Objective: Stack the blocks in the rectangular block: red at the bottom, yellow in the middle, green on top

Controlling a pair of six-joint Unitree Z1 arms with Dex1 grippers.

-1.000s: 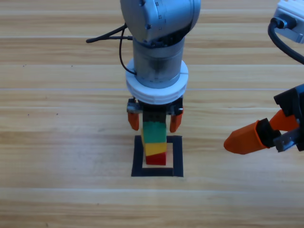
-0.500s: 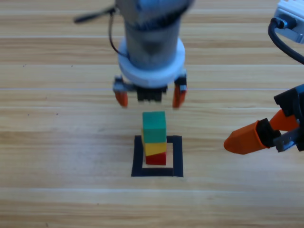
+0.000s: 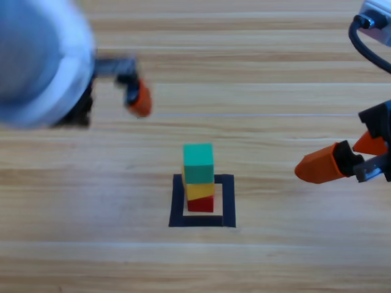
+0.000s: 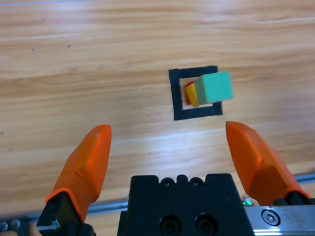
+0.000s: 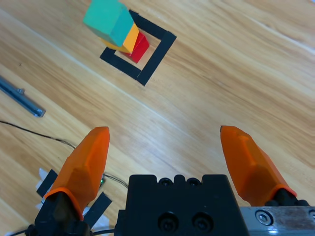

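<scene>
The small matte red cube was seen inside the square outline of black tape, with the yellow cube on it and the teal-green cube on top. The left gripper was held well up-left of the tape outline, jaws spread and empty. The right gripper was parked well to its right, also spread and empty. The upper cubes looked slightly offset; a knock to the wooden table could probably topple them.

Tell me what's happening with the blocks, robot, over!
Left tool open, off at upper left. Right tool open, waiting at right edge. Green on yellow on red, inside the rectangular block. Nothing touching the stack.
</scene>
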